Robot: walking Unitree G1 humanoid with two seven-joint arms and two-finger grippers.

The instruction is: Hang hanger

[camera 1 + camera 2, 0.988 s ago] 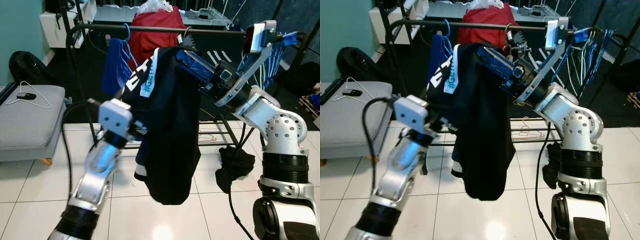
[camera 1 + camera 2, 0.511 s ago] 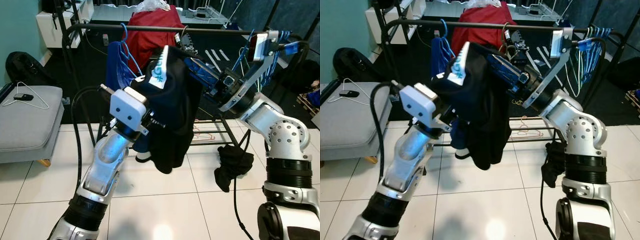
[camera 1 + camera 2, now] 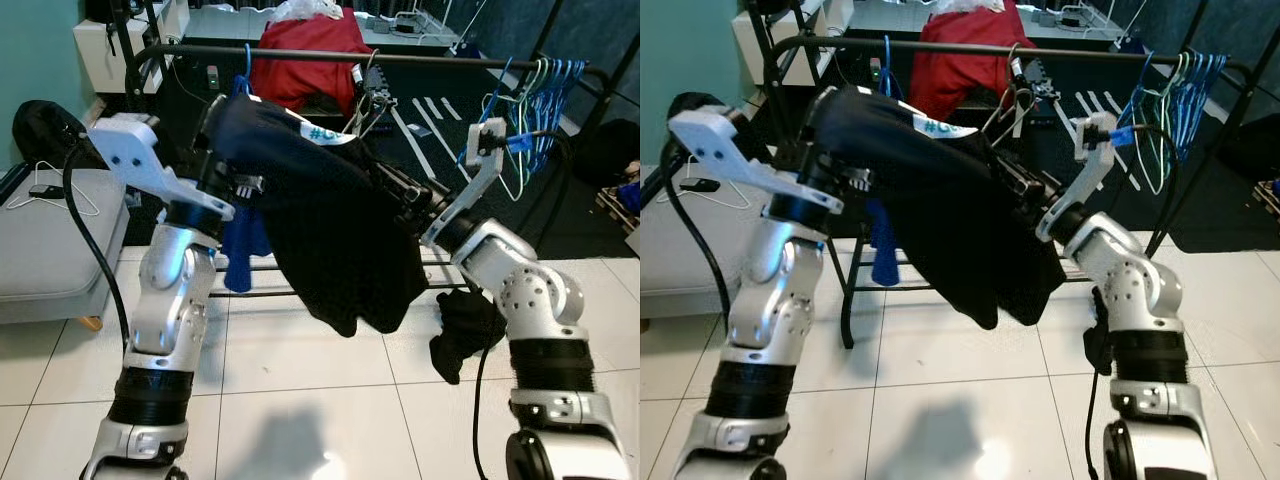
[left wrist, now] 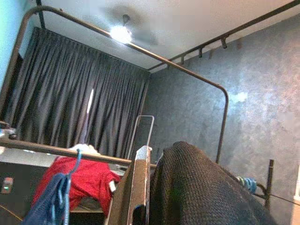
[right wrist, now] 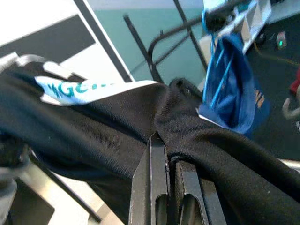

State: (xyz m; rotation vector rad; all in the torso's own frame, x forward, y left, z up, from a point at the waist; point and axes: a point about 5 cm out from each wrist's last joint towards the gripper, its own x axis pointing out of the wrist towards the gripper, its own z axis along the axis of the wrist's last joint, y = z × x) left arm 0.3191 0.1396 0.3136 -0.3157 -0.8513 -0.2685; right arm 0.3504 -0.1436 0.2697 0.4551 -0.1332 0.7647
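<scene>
A black garment with a white and teal stripe is stretched between my two arms in front of the clothes rack's dark rail. My left gripper is raised under the garment's left end, and the cloth is draped over it. My right gripper is shut on bunched black cloth at the garment's right side, below the rail. A grey wire hook shows just above the garment's collar. I cannot make out the hanger inside the garment.
On the rail hang a blue garment on a blue hanger, a red garment and several blue hangers. A dark cloth heap lies on the tiles by the rack's foot. A grey bench stands left.
My left arm has swung up and to the left, lifting the garment's lower part so it now spreads wide. My right arm has come lower and nearer the rack.
</scene>
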